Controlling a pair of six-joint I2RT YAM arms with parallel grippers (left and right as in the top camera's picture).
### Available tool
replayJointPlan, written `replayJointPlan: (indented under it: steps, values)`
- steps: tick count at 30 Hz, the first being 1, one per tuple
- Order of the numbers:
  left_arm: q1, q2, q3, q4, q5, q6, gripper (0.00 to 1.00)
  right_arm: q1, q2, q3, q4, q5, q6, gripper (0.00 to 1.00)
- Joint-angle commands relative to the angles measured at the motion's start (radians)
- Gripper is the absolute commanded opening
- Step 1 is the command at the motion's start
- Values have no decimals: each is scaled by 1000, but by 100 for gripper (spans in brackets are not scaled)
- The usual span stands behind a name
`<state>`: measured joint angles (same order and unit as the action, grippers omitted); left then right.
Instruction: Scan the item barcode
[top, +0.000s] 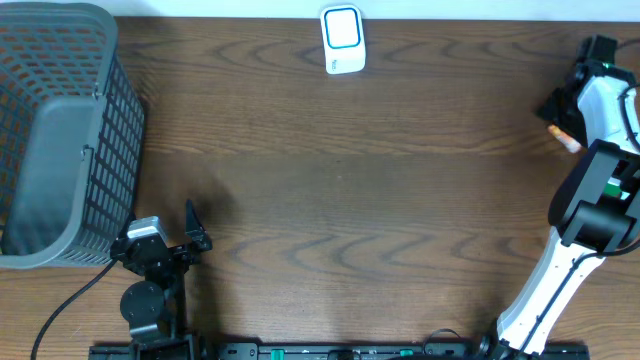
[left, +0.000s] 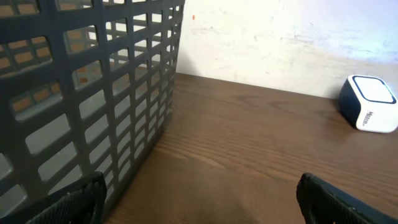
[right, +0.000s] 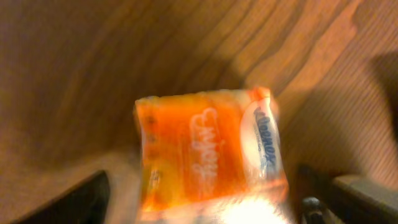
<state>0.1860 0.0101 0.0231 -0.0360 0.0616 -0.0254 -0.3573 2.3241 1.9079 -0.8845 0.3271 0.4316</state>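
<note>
Tissue pack (right: 208, 155), orange, likely soft and light, seems to lie on the table (top: 340, 200) at its right edge between our right jaws, spread clear of it. Slippery film, we judge: pinch across its narrow sides. Left jaws gape empty.

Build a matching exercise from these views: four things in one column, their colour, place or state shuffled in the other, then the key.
Things
1. basket
2. scanner
3. tissue pack
4. left end effector

Descriptions
A. orange, far right in the overhead view
B. open, holding nothing
C. grey, far left in the overhead view
D. white and blue, top centre in the overhead view

Pairs: 1-C, 2-D, 3-A, 4-B
</note>
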Motion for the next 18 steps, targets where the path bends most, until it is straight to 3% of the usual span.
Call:
replayJointPlan:
  steps: [1, 4, 11, 18]
  values:
    - [-4, -6, -19, -29, 6, 6, 98, -18, -76, 28, -23, -4, 9, 99]
    - [-4, -6, -19, -29, 6, 6, 98, -14, -192, 61, -82, -44, 9, 99]
    - [-4, -6, -19, -29, 6, 6, 98, 0, -526, 71, -181, -449, -26, 99]
    - [-4, -6, -19, -29, 6, 6, 98, 10, -851, 71, -433, -454, -51, 99]
